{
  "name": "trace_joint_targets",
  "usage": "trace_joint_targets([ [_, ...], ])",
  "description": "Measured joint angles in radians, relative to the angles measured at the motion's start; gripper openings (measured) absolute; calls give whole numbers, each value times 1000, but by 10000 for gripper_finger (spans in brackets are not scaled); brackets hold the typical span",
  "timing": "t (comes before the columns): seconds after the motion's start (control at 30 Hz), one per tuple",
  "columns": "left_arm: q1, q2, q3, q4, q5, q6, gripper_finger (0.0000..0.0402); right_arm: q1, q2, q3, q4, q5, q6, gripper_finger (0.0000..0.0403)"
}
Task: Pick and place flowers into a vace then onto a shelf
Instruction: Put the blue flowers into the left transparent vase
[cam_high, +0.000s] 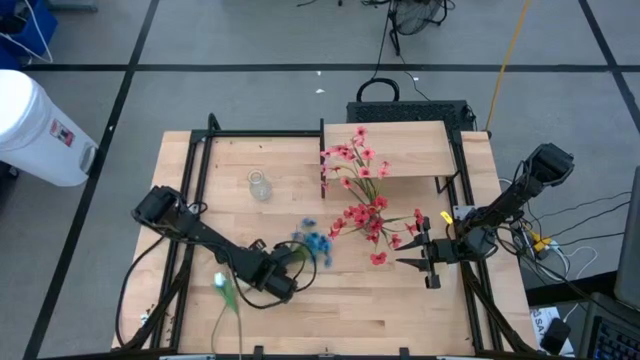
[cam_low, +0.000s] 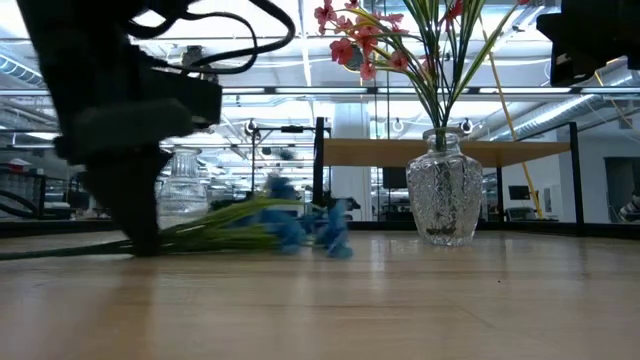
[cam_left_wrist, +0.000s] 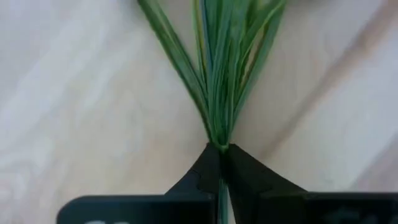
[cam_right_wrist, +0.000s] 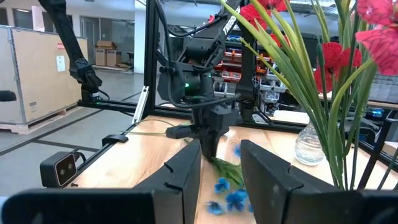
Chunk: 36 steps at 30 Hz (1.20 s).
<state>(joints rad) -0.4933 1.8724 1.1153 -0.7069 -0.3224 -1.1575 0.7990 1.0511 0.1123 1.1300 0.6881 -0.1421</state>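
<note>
Already the left gripper (cam_high: 283, 268), left of the table's middle, is clamped on the green stalks of the blue-petalled bunch (cam_high: 316, 244), which lies flat on the wood. Its long axis runs from the jaws toward the vase of red-pink flowers (cam_high: 367, 208) near the middle. The right gripper (cam_high: 417, 252), fingers parted and empty, waits toward the right edge, below the shelf (cam_high: 395, 146).

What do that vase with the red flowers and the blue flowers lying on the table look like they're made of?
The vase looks like clear cut or pressed glass: you can see through it, and its textured surface glints. The blue flowers seem artificial, probably fabric petals on plastic stalks; the stalks are thin, uniformly green and smooth where the left tool pinches them. The table is pale wood with visible plank seams.
</note>
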Motion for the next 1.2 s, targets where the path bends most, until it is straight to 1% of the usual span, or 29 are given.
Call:
trace_joint_targets([
  [0.1, 0, -39, -3, -3, -70, 2, 15, 0, 0, 0, -7, 0, 0, 105],
  [0.17, -4, -81, -3, -2, -123, 8, 9, 0, 0, 0, -6, 0, 0, 105],
  [0.27, -21, -152, -3, -10, -203, 34, 10, 0, 0, 0, -6, 0, 0, 105],
  [0.37, -44, -244, -1, -42, -319, 33, 8, 0, 0, 0, -7, 0, 0, 105],
  [0.43, -66, -303, -1, -77, -450, 30, 8, 0, 0, 0, -6, 0, 1, 105],
  [0.5, -90, -358, -1, -86, -611, 41, 9, 0, 0, 0, -11, 0, 9, 105],
  [0.57, -112, -409, -1, -83, -765, 80, 12, 0, 0, 0, -13, 0, 19, 105],
  [0.63, -127, -449, -1, -80, -895, 136, 9, 0, 0, 0, -17, 0, 23, 105],
  [0.77, -138, -505, 0, -82, -1096, 239, 8, 0, 0, 0, -21, 0, 23, 105],
  [0.83, -130, -526, 0, -85, -1173, 276, 13, 0, 0, 0, -21, 0, 23, 105],
  [0.9, -109, -532, 0, -99, -1229, 290, 14, 0, 0, 0, -21, 0, 23, 105],
  [1.0, -61, -541, 0, -169, -1238, 272, 7, 0, 0, 0, -21, 0, 23, 105],
  [1.07, -19, -548, 0, -238, -1232, 213, 8, 0, 0, 0, -21, 0, 23, 105],
  [1.2, 43, -545, 0, -371, -1238, 37, 7, 0, 0, 0, -22, 0, 23, 105],
])
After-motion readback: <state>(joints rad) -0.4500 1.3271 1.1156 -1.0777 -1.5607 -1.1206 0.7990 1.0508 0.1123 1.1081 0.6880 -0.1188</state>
